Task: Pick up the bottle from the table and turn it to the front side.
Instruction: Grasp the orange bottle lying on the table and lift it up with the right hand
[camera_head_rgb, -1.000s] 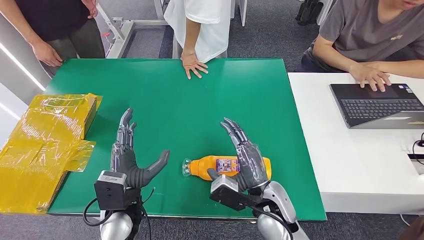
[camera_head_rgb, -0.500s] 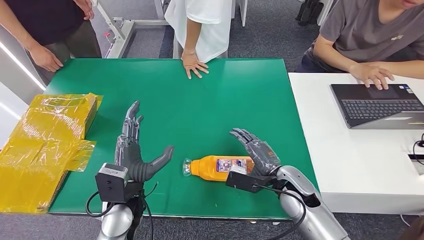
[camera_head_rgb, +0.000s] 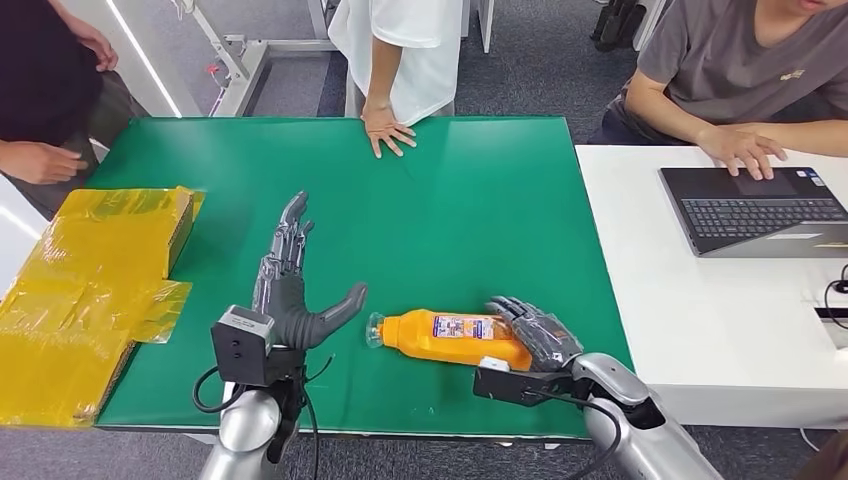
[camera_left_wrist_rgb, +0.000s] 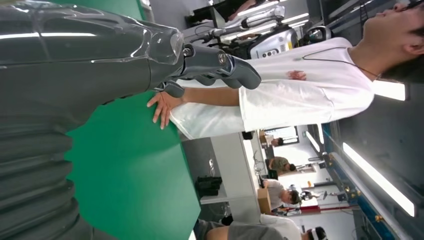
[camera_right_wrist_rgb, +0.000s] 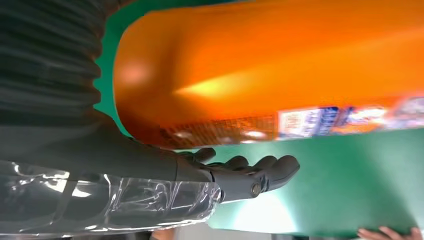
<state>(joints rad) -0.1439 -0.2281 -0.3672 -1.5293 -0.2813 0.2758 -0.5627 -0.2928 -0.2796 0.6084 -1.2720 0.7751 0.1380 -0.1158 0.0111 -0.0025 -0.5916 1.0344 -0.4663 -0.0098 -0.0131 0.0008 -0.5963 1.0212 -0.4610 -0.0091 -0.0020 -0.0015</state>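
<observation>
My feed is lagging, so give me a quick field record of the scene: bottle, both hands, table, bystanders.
bottle: orange bottle lying on its side on the green table, cap toward the left hand
right hand: right hand at the bottle's base end, fingers curved over it; grip not confirmed
left hand: left hand open, fingers spread, near the cap, not touching
bystander: person's hand flat on the far edge

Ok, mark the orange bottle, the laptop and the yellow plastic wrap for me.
orange bottle (camera_head_rgb: 432, 337): head view, on its orange body just left of the label.
laptop (camera_head_rgb: 762, 216): head view, on the keyboard.
yellow plastic wrap (camera_head_rgb: 90, 270): head view, on the middle of the crinkled sheet.
</observation>
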